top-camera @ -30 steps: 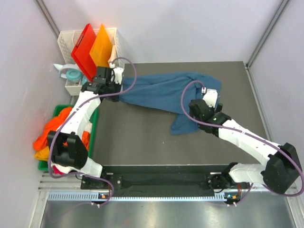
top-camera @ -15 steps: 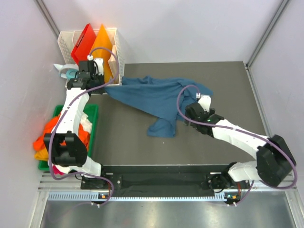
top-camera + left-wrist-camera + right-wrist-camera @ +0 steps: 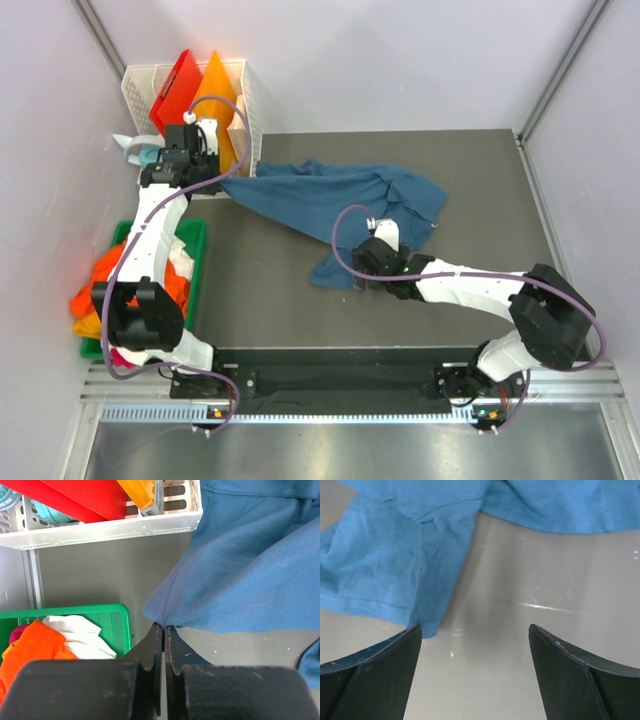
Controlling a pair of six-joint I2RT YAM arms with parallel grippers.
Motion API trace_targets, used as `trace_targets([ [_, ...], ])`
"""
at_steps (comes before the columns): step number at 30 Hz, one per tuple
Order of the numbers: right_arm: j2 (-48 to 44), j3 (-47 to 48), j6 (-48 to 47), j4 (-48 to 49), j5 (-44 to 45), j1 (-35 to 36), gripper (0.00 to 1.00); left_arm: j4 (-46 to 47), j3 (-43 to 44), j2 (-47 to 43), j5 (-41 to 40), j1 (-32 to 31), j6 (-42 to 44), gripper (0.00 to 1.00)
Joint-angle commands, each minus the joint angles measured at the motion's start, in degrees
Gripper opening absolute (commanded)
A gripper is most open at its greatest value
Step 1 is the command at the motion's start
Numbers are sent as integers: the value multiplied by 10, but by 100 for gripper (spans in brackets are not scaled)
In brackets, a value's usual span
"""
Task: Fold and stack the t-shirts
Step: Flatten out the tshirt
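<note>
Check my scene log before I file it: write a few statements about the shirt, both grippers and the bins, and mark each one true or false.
1. The left gripper is shut on an edge of the blue t-shirt. True.
2. The right gripper is clamped on the same shirt. False: its jaws stand open over the bare table, holding nothing.
3. The blue t-shirt lies neatly folded. False: it is spread out and crumpled.
4. The green bin holds orange fabric and white fabric. True.
5. The red board lies flat on the table. False: it stands in the white basket.
</note>
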Motion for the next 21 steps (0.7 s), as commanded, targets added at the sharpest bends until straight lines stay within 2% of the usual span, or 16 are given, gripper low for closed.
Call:
trace_targets([
  [1, 26, 31, 17, 29, -9, 16, 87, 25, 0, -8, -3, 1, 5, 0],
  [7, 23, 29, 29, 57, -7, 18, 86, 26, 1, -10, -8, 2, 13, 0],
  [10, -9, 37, 28, 31, 62, 13, 86, 26, 2, -17, -16, 2, 18, 0],
  [11, -18, 39, 28, 24, 83, 3, 86, 28, 2, -19, -19, 2, 20, 0],
  [15, -13, 50, 1, -5, 47, -115, 84, 28, 11, -25, -28, 3, 21, 0],
  [21, 52, 84, -29, 3, 27, -170, 83, 19, 20, -27, -10, 4, 13, 0],
])
